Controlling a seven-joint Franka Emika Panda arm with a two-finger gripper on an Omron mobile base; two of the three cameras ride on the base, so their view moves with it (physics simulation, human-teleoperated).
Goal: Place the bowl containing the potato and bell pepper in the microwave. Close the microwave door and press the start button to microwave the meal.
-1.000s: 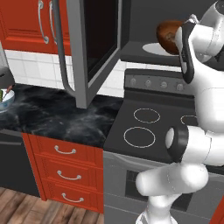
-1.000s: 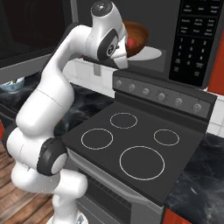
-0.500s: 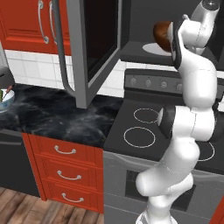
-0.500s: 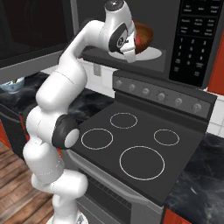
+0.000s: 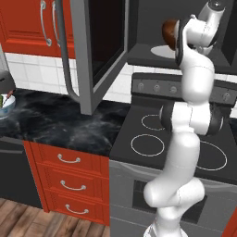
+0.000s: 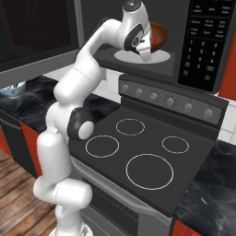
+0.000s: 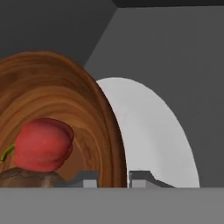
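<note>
The brown wooden bowl (image 7: 57, 105) hangs tilted inside the dark grey microwave (image 6: 207, 41), just above its white turntable (image 7: 148, 131). My gripper (image 7: 113, 179) is shut on the bowl's rim, one finger on each side of it. In the bowl lie the red bell pepper (image 7: 43, 144) and, below it, the brown-grey potato (image 7: 26, 178). From the base, the bowl (image 6: 157, 35) shows past my hand in the microwave's mouth, and again as the bowl (image 5: 169, 33) from the left. The microwave door (image 5: 99, 46) stands swung open to the left.
The stove (image 6: 138, 147) with its knob panel lies directly under the microwave. A small white bowl (image 5: 5, 104) sits on the black counter at far left. Red cabinets and drawers (image 5: 69, 171) flank the stove. The open door juts out over the counter.
My arm has straightened upward and reached forward, carrying the bowl deeper into the microwave over the turntable. The grip has stayed the same.
</note>
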